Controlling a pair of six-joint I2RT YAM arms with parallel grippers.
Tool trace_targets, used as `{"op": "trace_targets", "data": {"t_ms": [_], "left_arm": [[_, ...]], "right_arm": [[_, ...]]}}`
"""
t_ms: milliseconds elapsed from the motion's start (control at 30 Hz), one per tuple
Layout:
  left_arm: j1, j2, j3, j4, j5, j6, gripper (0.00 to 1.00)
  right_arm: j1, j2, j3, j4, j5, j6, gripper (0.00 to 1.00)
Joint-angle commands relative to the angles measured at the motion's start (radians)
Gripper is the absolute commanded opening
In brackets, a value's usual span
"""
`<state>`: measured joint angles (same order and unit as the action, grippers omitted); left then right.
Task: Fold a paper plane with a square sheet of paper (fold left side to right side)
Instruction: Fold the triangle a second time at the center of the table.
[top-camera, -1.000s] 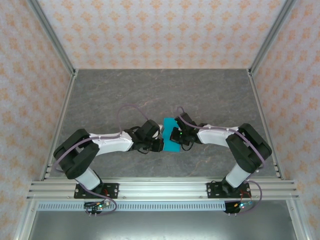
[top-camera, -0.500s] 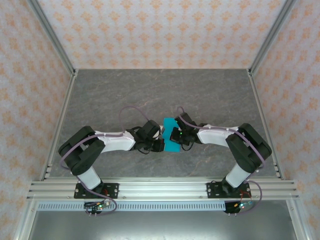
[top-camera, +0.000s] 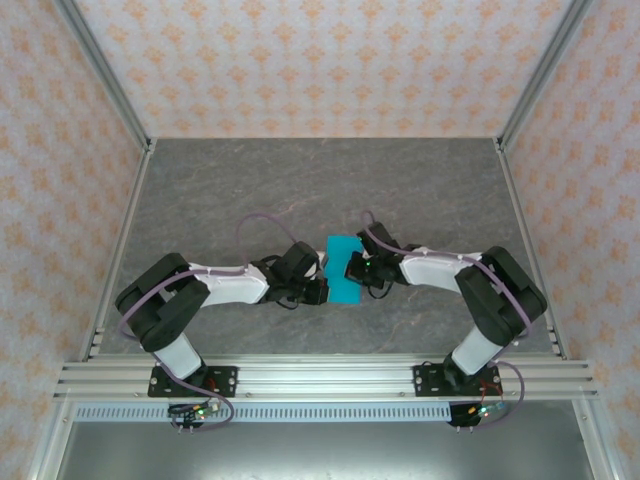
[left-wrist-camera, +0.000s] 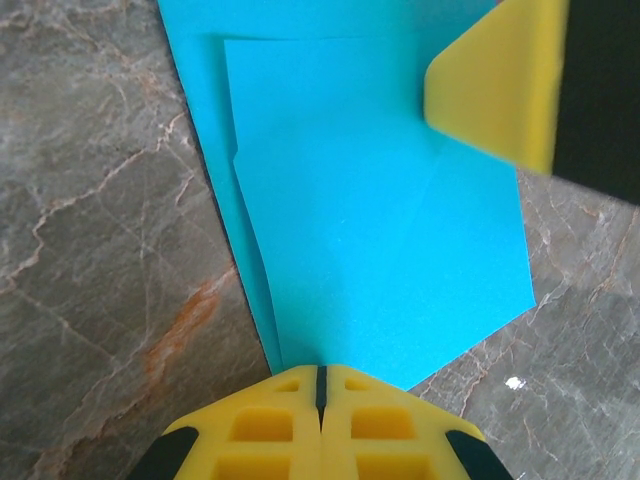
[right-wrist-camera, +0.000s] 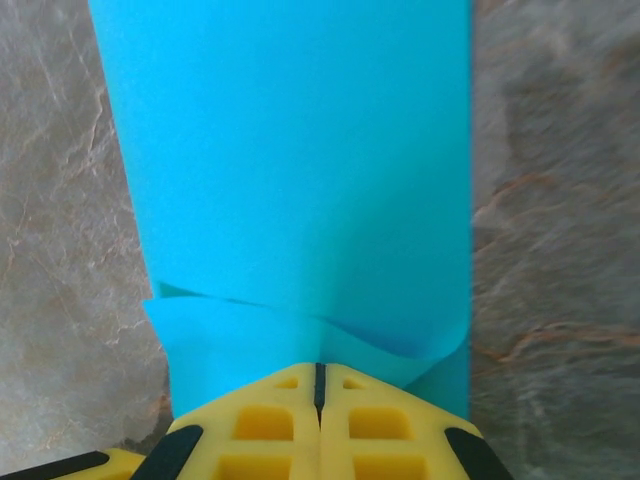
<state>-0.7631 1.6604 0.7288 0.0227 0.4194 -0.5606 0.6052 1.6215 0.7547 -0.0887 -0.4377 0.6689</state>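
Grey marbled table (top-camera: 220, 190) carries the folded blue paper (top-camera: 345, 275), which lies between the left claw (left-wrist-camera: 320, 385) and right claw (right-wrist-camera: 320, 375), at both closed tips.

The bright blue sheet of paper (top-camera: 343, 270) is lying near the middle of the grey table (top-camera: 250, 190). It is sitting partly folded, with layers stacked and creases showing on top (left-wrist-camera: 370, 250). One big flap (right-wrist-camera: 290, 180) is curling up off the layer under it.

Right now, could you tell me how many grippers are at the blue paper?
2: the left gripper, shut, at one corner of the paper; the right gripper, shut, at its curled edge opposite.
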Motion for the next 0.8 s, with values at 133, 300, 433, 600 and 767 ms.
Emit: {"op": "trace_targets", "data": {"t_ms": [133,300,433,600,767], "left_arm": [[0.005,0.056,-0.054,-0.097,-0.051,-0.015,0.0],[0.005,0.046,-0.053,-0.09,-0.049,-0.014,0.0],[0.005,0.043,-0.048,-0.086,-0.044,-0.015,0.0],[0.005,0.035,-0.045,-0.086,-0.047,-0.015,0.0],[0.005,0.03,-0.046,-0.093,-0.052,-0.012,0.0]], "right_arm": [[-0.074,-0.031,-0.016,-0.055,0.021,-0.073,0.0],[-0.087,-0.094,0.009,-0.085,-0.003,-0.096,0.0],[-0.074,-0.196,0.003,-0.093,-0.004,-0.078,0.0],[0.002,-0.201,-0.085,0.075,-0.054,0.068,0.0],[0.1,-0.112,-0.143,0.289,-0.067,0.218,0.0]]}}
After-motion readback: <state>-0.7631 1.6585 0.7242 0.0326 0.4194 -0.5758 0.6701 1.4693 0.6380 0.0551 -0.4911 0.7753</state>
